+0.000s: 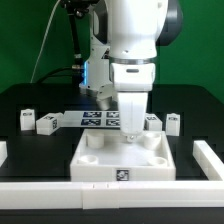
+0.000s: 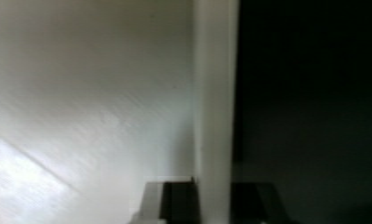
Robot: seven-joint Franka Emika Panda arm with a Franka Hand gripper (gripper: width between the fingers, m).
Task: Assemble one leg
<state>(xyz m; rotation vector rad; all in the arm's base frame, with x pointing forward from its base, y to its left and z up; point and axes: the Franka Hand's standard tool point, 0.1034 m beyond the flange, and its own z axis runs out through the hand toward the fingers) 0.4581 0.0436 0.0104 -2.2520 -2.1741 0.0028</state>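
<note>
The arm (image 1: 135, 40) stood upright in the middle of the exterior view, wrist straight down. The gripper (image 1: 132, 133) was lowered onto the rear part of the white tabletop (image 1: 100, 165), toward the exterior view's right.

In the wrist view the fingertips (image 2: 174, 203) appeared as two dark, blurred shapes set fairly close together. A pale vertical strip ran between them, with a white surface on one side and darkness on the other. It could not be told whether the fingers were pressing on that strip or merely straddling it. The exterior view did not settle the matter, as the gripper body hid the tips.

The leg (image 1: 152, 121) was a small white block bearing a black-and-white tag. It rested on the black table (image 1: 30, 100) just behind the tabletop's rear right corner, as seen in the exterior view. It lay just beside the gripper on the exterior view's right, outside the fingers and not held.

A second leg (image 1: 172, 122) lay close by, farther to that side. Two more legs (image 1: 27, 119) lay well apart from the gripper on the exterior view's left. The marker board (image 1: 95, 119) lay behind the tabletop, between the two groups.
</note>
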